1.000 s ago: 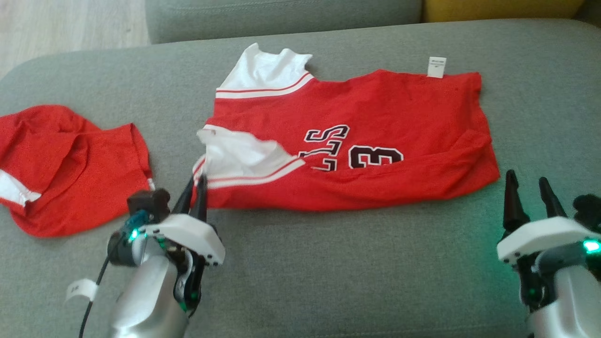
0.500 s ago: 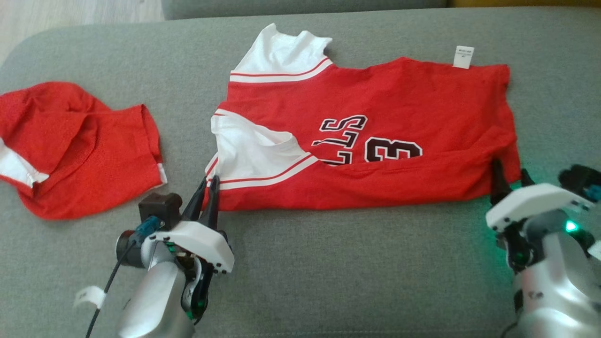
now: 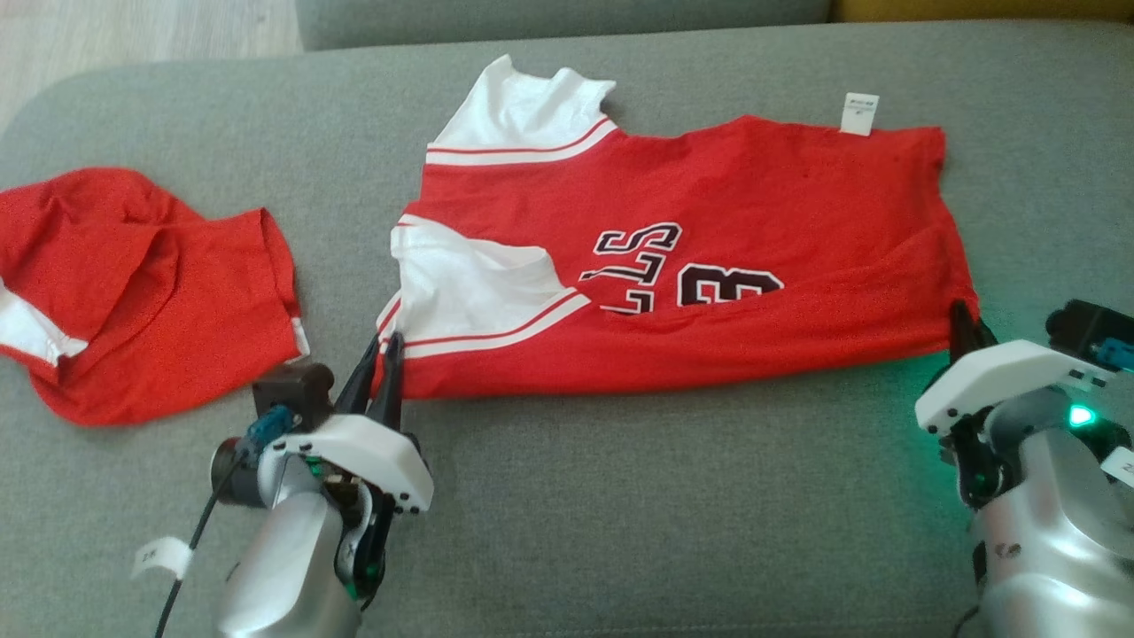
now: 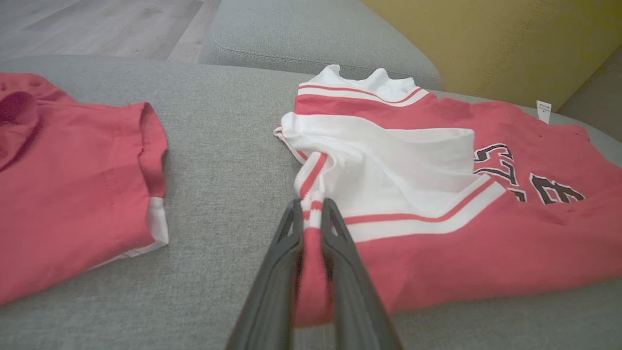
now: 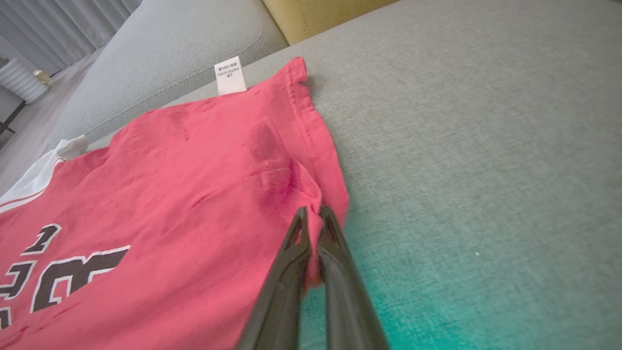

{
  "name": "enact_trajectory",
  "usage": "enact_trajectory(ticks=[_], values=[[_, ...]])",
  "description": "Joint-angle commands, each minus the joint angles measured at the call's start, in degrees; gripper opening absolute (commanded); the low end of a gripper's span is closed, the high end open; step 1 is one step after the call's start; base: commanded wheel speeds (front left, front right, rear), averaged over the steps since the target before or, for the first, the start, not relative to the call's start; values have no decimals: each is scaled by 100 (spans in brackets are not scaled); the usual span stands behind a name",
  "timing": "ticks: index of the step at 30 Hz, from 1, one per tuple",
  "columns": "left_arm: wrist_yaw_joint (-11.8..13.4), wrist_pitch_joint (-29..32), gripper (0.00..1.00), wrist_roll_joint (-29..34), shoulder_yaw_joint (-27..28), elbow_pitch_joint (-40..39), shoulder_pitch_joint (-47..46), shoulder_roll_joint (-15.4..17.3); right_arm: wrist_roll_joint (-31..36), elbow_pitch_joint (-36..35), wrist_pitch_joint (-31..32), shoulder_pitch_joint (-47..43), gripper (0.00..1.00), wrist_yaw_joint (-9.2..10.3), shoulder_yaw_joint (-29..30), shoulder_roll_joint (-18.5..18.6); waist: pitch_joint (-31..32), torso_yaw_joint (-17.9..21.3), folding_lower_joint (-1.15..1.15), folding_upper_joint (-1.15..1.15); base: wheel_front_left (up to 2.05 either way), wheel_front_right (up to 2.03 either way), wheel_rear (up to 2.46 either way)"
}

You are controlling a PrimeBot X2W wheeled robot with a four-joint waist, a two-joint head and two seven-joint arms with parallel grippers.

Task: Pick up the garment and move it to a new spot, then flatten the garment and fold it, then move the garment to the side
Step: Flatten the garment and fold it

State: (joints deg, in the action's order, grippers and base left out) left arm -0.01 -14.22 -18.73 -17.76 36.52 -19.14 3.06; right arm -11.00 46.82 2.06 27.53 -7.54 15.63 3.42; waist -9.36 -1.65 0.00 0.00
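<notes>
On the grey sofa cushion (image 3: 620, 514) the red garment (image 3: 709, 204) lies half-folded. Left pincer (image 3: 383, 350) stays clamped on its near sleeve-side corner; right pincer (image 3: 964, 319), wide a second ago, has now shut on the near hem corner. With both corners secured, the next fold can likely proceed.

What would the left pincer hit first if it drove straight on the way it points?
The jersey itself: the left pincer is shut on its edge, and the white sleeve lies directly ahead.

Home living room, grey sofa (image 3: 620, 496), wood floor (image 3: 133, 27), curtains (image 5: 73, 19)
</notes>
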Motion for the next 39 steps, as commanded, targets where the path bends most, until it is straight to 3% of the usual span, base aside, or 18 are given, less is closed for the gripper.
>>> enact_trajectory(ticks=[1,14,27,28,29,30,39], values=[[3,-77,0,30,242,-85,-99,110,-12,-186,-71,28,0,5,-57,82,89,55,0,0,0,0,0],[-117,-76,0,-129,350,2,655,342,-544,-904,388,-995,0,5,-292,221,657,149,0,0,0,0,0],[-173,664,0,-2,-87,-1288,1872,729,-757,-2894,1874,-2472,0,5,-291,378,835,115,0,0,0,0,0],[-164,718,15,4,-100,-1365,1894,753,-726,-3009,1917,-2521,31,5,-239,358,828,114,0,0,0,0,0],[-124,731,59,14,-87,-1443,1894,772,-696,-3121,1935,-2555,100,5,-167,320,819,114,0,0,0,0,0],[-80,713,100,4,-55,-1519,1883,773,-683,-3229,1939,-2567,100,5,-110,272,810,115,0,0,0,0,0],[-129,118,100,-451,447,-2189,1460,615,-708,-4164,1102,-2428,100,5,-169,50,734,164,0,0,0,0,0]])
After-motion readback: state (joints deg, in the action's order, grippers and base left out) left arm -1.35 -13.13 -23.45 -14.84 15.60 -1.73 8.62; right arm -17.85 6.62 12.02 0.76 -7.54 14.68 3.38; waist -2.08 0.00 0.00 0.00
